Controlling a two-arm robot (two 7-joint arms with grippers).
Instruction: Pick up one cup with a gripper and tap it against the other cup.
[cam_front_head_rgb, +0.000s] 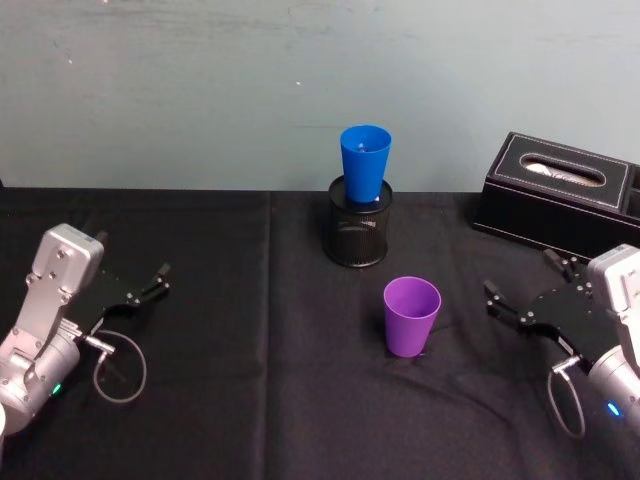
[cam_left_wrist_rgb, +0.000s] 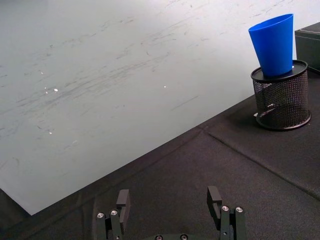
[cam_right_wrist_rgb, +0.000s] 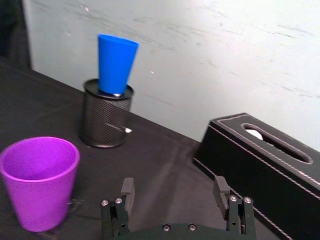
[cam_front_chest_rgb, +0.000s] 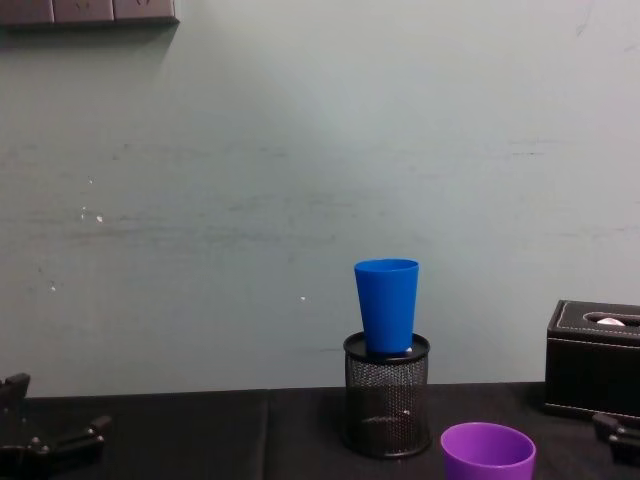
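The purple cup (cam_front_head_rgb: 411, 315) (cam_right_wrist_rgb: 40, 180) (cam_front_chest_rgb: 488, 452) stands upright on the black cloth near the table's middle. Behind it, the blue cup (cam_front_head_rgb: 365, 160) (cam_left_wrist_rgb: 274, 44) (cam_right_wrist_rgb: 116, 62) (cam_front_chest_rgb: 387, 303) sits upright on top of an upturned black mesh pen holder (cam_front_head_rgb: 358, 230) (cam_front_chest_rgb: 387, 395). My right gripper (cam_front_head_rgb: 520, 275) (cam_right_wrist_rgb: 174, 189) moves above the table to the right of the purple cup, open and holding nothing, a short gap away from it. On the far left my left gripper (cam_front_head_rgb: 132, 254) (cam_left_wrist_rgb: 169, 200) (cam_front_chest_rgb: 58, 405) is open and holds nothing.
A black tissue box (cam_front_head_rgb: 565, 190) (cam_right_wrist_rgb: 270, 160) (cam_front_chest_rgb: 595, 360) stands at the back right, just beyond the right gripper. A pale wall runs behind the table's far edge. Black cloth (cam_front_head_rgb: 250, 400) covers the table between the two arms.
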